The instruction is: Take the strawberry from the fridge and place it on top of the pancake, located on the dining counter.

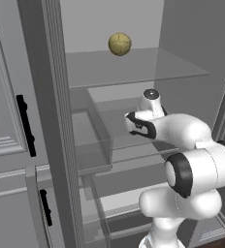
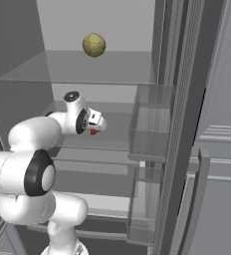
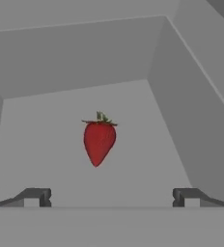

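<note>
We saw the gripper [image 3: 111, 197] with its jaws spread wide and holding nothing, the strawberry [image 3: 99, 141] lying ahead between the fingertips [image 3: 36, 197] on a shelf inside the fridge [image 2: 102, 142]. A yellow-green fruit [image 1: 120, 44] sat on the shelf above.

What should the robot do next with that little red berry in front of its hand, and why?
Probably ease the hand straight forward. The strawberry lies on the fridge shelf, centred ahead of the open fingers, which have not reached it. Closing now would likely grasp nothing.
</note>
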